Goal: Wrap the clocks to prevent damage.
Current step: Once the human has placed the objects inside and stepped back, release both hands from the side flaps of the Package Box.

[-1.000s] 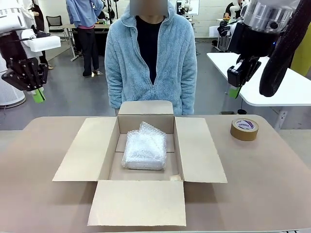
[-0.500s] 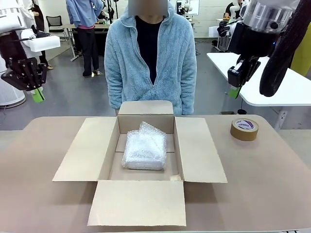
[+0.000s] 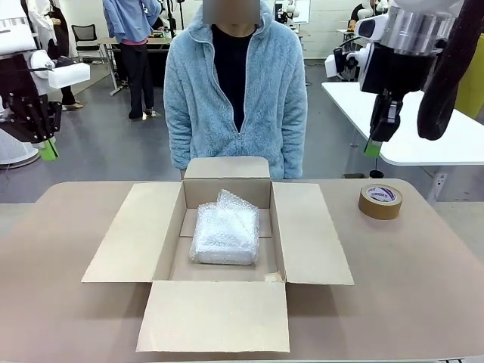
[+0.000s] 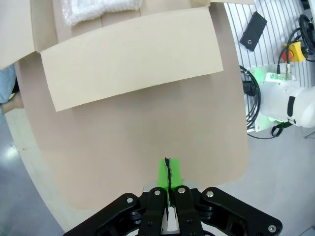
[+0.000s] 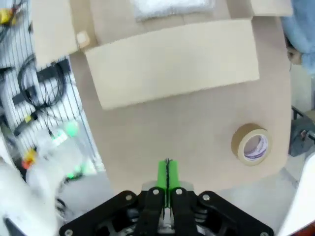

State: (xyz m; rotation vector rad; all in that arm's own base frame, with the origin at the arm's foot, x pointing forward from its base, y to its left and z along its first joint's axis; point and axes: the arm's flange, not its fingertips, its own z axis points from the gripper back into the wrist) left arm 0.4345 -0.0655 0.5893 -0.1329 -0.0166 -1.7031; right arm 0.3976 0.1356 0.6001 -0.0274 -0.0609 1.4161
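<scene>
The clocks show as one blocky bundle [image 3: 224, 236] in whitish bubble wrap, lying inside the open brown carton [image 3: 128, 233] at the table's middle. Part of the bundle [image 4: 101, 9] also shows at the top of the left wrist view, and the bundle's edge [image 5: 170, 7] at the top of the right wrist view. My left gripper [image 3: 48, 148] hangs high at the far left, shut, its green pads pressed together [image 4: 169, 172]. My right gripper [image 3: 372, 147] hangs high at the upper right, also shut with nothing in it [image 5: 167, 172].
A brown tape roll [image 3: 380, 201] lies on the table right of the carton, also seen as a tape roll [image 5: 252, 144] from the right wrist. A person in a light blue fleece [image 3: 234, 91] stands behind the carton. All four carton flaps lie spread open.
Both arms have moved slightly; the left gripper drifted left, the right gripper turned and shifted a little right. The bundle and carton have not moved.
</scene>
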